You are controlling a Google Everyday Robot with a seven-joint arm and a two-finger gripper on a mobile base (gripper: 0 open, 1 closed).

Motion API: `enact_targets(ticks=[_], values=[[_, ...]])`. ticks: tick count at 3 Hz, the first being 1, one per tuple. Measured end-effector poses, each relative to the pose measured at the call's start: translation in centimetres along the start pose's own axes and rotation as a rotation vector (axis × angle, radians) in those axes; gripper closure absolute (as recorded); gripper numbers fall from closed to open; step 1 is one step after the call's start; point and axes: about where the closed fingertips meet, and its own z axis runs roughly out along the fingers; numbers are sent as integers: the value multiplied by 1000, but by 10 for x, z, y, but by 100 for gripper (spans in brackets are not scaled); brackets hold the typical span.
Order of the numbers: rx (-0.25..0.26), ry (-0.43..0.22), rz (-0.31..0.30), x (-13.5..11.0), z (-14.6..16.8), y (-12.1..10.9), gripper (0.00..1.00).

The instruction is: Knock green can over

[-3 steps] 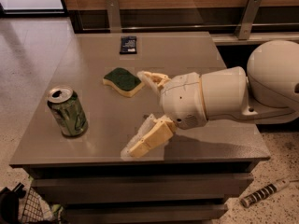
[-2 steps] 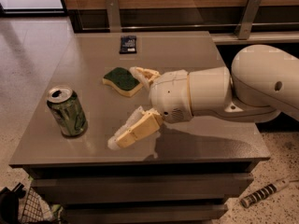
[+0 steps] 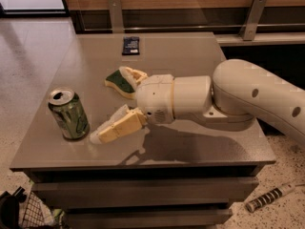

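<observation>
One green can (image 3: 69,114) standing, gripper (image 3: 110,104) spread beside it

The green can stands upright near the front left corner of a grey table (image 3: 190,56). A white arm reaches in from the right, low over the tabletop. The gripper's two fingers are spread wide apart, holding nothing. The nearer fingertip lies just beside the can's base. The farther finger overlaps a green-topped sponge (image 3: 116,80). A small dark flat object (image 3: 131,45) lies near the far edge.

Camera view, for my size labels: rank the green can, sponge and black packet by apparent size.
1. Green can
2. Sponge, partly hidden by the open end effector beside the can
3. Black packet, though it lies farthest from the camera
</observation>
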Motion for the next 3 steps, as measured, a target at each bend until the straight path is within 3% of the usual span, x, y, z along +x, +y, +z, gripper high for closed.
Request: enact_targets(ticks=[3], values=[[-4,-95,34,40,75,-1,0]])
